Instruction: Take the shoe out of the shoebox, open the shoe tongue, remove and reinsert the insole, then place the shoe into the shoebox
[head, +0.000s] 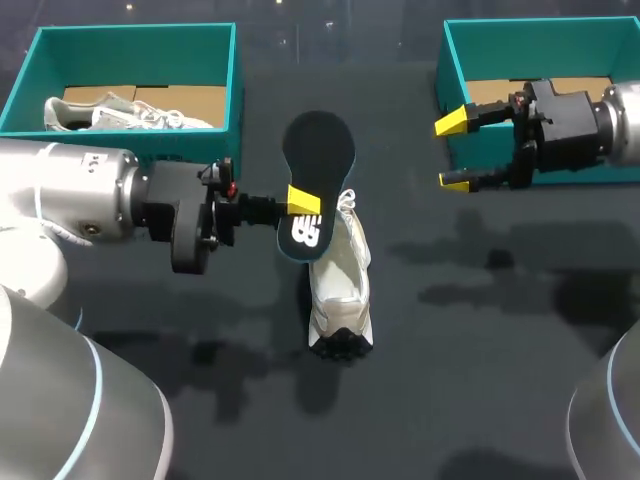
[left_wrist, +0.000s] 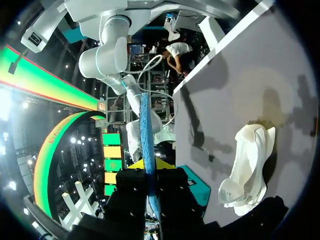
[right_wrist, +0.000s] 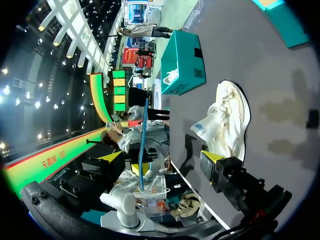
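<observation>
Left hand (head: 303, 200) clamps insole (head: 318, 150) beside shoe (head: 340, 290); right hand (head: 455, 150) spread, well apart.

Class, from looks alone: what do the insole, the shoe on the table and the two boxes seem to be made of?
The insole: probably foam, matte dark top, blue spongy-looking edge. The shoe: seemingly cream fabric or mesh, soft and creased, with laces. The left box and right box: likely cardboard, teal matte walls, plain brown floors.

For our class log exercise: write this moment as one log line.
left jaws: shut on insole | right jaws: open, empty | shoe: on table
</observation>
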